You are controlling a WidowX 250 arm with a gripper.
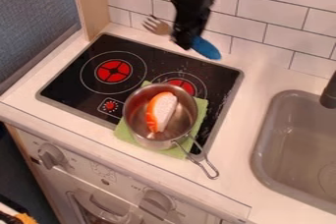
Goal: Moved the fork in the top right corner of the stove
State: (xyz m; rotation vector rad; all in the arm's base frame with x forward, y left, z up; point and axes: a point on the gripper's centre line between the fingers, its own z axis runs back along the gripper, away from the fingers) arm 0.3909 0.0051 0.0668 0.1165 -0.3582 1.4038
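From here, the end effector (183, 42) seems closed around the middle of the fork (207, 48), by the far edge of the stove (78, 85). Tines point left, handle right, roughly towards the far right corner, its likely goal.

Slanted downward onto the stove (95, 51)

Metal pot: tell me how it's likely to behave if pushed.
The metal pot looks stiff, so its wall should hardly give. It sits on the green cloth, which may slide or bunch along with it. The wire handle sticks out, so a push there would probably swivel the pot, and the toy food inside could shift.
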